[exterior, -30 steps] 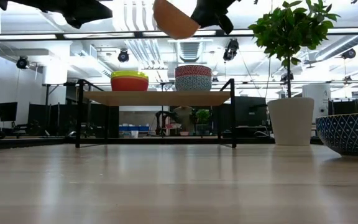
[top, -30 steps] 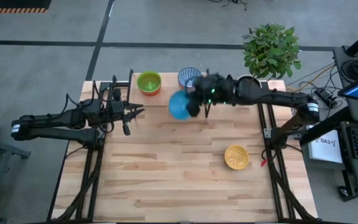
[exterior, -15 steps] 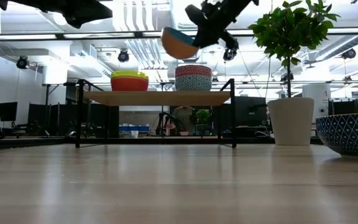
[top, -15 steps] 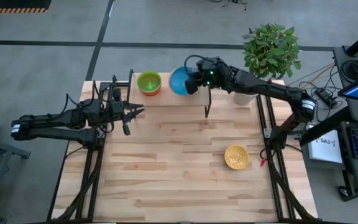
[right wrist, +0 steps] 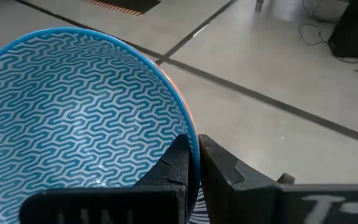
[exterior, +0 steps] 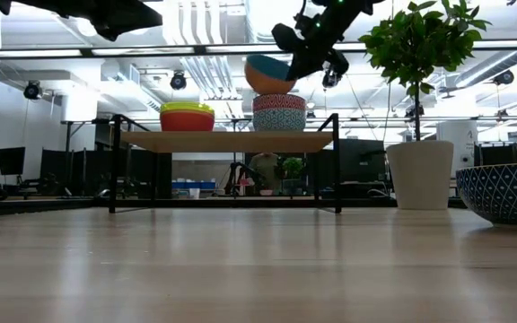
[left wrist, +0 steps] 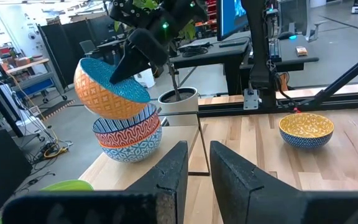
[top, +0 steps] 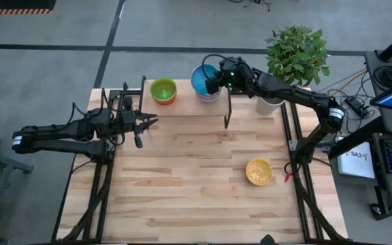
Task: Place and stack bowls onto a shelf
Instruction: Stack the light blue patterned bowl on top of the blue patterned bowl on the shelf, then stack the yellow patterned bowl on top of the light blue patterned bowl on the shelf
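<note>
Slatted wooden surface (top: 196, 197) underneath, open workshop beyond. Stacking step in hand, by the look of it.

Right gripper (top: 214, 82) up over the far end of the shelf (top: 182, 109), clenched on the rim of a bowl (top: 201, 79), one finger inside the blue patterned hollow, the other against the orange outside. Tilted in the grip, with the low edge just above, perhaps grazing, the two-bowl stack (exterior: 279, 112) directly below the gripper; cannot tell from the low view whether touching. Hence not yet seated.

Off to the gripper's side, along the same board: green bowl (top: 162, 90) topping a second pile. Well behind the gripper, back toward the right arm's base: gold bowl (top: 258, 171), alone on the surface, probably next in line.

Left gripper (top: 148, 122) waiting beside the shelf's other end, fingers slightly parted, empty.

Next move, as judged: level the bowl, lower it straight into the stack's top bowl, centre it, only then let go. Release while tilted risks a slide off the pile or a knock to the bowls beneath. Afterwards lift clear upward without dragging the rim.
</note>
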### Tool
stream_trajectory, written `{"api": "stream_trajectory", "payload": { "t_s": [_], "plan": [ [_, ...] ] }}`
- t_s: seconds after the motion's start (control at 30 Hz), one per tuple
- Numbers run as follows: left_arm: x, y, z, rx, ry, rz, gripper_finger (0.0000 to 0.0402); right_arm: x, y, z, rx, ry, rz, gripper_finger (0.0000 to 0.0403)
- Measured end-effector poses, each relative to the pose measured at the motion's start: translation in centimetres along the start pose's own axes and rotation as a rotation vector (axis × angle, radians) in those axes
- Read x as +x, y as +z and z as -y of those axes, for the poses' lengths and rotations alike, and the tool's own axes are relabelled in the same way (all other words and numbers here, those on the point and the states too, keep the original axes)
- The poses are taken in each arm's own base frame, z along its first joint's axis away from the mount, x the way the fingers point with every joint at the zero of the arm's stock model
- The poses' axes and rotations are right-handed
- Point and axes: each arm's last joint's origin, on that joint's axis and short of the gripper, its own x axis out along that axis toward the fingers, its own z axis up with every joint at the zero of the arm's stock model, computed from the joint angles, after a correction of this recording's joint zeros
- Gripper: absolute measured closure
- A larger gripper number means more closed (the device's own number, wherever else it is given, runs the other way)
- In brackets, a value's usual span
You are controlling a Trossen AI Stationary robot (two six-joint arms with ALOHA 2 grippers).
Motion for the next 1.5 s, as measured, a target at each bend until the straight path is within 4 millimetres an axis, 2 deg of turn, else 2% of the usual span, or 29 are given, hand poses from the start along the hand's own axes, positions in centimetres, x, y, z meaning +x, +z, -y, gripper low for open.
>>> {"api": "stream_trajectory", "payload": {
  "t_s": [0.37,0.73,1.0,1.17,1.37,1.5],
  "plan": [
    [0.0,0.0,0.0,0.000,0.000,0.000,0.0352,1.3,-0.7,0.4,-0.060,-0.070,-0.036,0.0385],
    [0.0,0.0,0.0,0.000,0.000,0.000,0.0352,1.2,-0.6,0.5,-0.065,-0.095,-0.020,0.0303],
    [0.0,0.0,0.0,0.000,0.000,-0.001,0.0352,0.7,0.0,-0.5,-0.152,-0.055,0.047,0.0281],
    [0.0,0.0,0.0,0.000,0.000,-0.001,0.0352,1.2,0.3,-1.1,-0.201,-0.032,0.106,0.0300],
    [0.0,0.0,0.0,0.000,0.000,-0.001,0.0352,3.0,-0.9,-1.6,-0.286,-0.041,0.062,0.0352],
    [0.0,0.0,0.0,-0.014,0.000,-0.005,0.0352,1.8,-0.7,-3.0,-0.355,0.001,0.103,0.0383]
  ]
}}
